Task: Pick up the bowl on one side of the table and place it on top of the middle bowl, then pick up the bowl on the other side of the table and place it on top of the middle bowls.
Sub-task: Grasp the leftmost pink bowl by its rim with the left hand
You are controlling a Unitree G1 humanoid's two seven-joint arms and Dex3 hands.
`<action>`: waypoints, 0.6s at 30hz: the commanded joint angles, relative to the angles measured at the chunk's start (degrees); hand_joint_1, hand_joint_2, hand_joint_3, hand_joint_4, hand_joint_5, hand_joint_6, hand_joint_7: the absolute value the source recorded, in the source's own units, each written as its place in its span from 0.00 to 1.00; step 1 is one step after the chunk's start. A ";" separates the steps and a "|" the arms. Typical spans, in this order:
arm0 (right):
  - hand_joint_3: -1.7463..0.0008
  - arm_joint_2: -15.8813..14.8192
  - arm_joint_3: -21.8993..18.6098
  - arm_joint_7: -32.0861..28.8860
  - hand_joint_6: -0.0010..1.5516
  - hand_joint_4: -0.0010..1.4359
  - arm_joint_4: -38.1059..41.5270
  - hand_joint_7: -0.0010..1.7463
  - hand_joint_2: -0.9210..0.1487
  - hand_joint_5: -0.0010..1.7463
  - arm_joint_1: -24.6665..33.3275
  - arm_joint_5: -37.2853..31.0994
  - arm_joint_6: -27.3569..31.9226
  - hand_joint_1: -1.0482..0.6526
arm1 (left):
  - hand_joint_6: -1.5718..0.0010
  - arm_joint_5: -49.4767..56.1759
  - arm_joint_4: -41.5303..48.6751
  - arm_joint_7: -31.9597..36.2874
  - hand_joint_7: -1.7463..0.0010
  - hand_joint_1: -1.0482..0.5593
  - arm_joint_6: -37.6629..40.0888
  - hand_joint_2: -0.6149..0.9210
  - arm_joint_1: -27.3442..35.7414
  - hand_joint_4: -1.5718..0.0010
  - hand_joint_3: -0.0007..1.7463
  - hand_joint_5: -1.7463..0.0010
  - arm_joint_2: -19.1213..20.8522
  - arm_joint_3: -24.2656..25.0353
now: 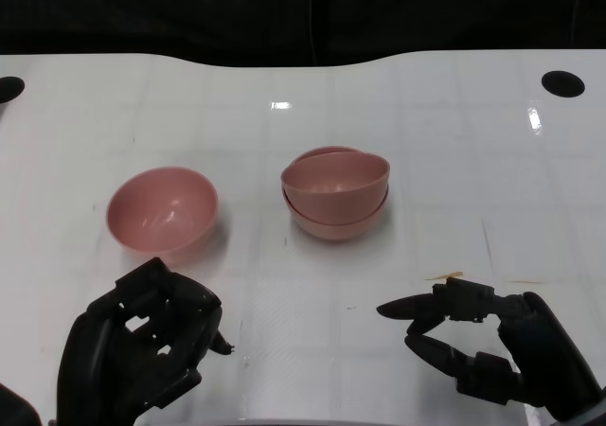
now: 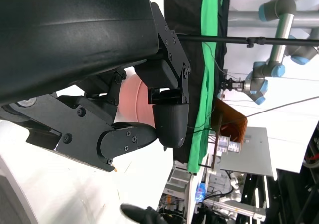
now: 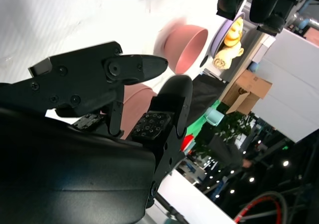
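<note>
Bowls: two pink bowls already sit nested as a stack [image 1: 335,197] near the table's centre, the upper bowl [image 1: 337,175] tilted rather than seated level in the lower bowl [image 1: 333,220]. First placement judged complete, though the seating is uneven. A third, single bowl [image 1: 163,209] stands alone on the white table [image 1: 454,161] at about nine o'clock from the stack, well apart from it, upright and with nothing inside. Nothing is visible in the stacked bowls either.

Remaining work: lift the single bowl and set it on the stack.

Left hand [image 1: 142,346] lies at six o'clock of the single bowl, near but not touching, fingers curled in and holding nothing. Right hand [image 1: 473,336] rests at about five o'clock of the stack, fingers partly closed, holding nothing.
</note>
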 commanded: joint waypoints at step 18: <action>0.18 4.06 -3.76 11.40 0.50 0.63 -4.93 0.86 0.48 1.00 3.24 8.56 13.48 0.52 | 0.66 30.26 -11.98 8.65 1.00 0.40 3.98 1.00 -6.17 0.62 0.05 0.89 16.72 1.02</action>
